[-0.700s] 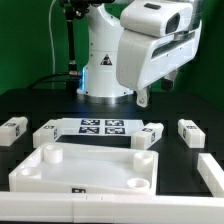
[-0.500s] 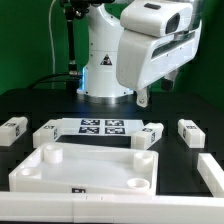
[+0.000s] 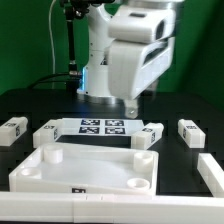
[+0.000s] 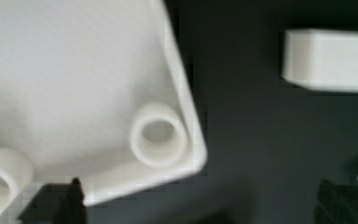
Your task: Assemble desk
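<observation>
- Hovering above the matte black bench (image 3: pixel 25 105), my claw (image 4: pixel 211 198) hangs with its jaws spread wide.
- The tabletop (image 3: pixel 90 165) is smooth white plastic, rimmed, with round corner sockets (image 4: pixel 155 135). It lies flat on the bench.
- A short square leg (image 4: pixel 330 58) lies near one corner, not touching.
- My arm has swung toward the exterior view's left since before.

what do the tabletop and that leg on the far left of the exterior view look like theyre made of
The tabletop looks like white moulded plastic with a dull satin finish: even colour, rounded rim, formed round sockets. The leg looks like the same white plastic; its black-and-white tag may be a printed sticker, too small to tell.
</observation>
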Robot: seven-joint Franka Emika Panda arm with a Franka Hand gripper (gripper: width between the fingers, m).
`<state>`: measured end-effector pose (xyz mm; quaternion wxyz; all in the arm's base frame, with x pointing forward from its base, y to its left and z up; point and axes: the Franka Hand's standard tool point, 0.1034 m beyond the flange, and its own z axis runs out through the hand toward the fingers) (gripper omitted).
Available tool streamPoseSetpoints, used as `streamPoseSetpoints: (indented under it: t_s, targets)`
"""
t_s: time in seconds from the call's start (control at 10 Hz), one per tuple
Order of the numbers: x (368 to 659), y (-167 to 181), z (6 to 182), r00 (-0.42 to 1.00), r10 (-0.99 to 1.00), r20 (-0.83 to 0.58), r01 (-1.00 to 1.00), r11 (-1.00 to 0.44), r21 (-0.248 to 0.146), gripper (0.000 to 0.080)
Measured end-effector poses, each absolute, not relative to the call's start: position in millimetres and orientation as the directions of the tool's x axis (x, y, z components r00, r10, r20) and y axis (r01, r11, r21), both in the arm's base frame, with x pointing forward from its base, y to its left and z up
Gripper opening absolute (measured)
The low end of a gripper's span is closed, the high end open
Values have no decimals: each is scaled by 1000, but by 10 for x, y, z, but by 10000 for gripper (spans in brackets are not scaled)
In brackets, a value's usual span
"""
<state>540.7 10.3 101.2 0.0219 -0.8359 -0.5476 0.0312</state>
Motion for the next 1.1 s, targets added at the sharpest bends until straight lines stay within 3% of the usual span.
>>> streamPoseSetpoints:
  t_s: [0.2,0.7,1.0,1.1]
  targets:
    - [5479,-153,876,291,957,12,956,-291,-36,650]
    - [5445,-224,773,253,967,17,967,-253,-32,650]
    - [5373,-301,314,222,974,39,975,-222,4,650]
    - [5340,-296,228,223,974,40,975,-223,-6,650]
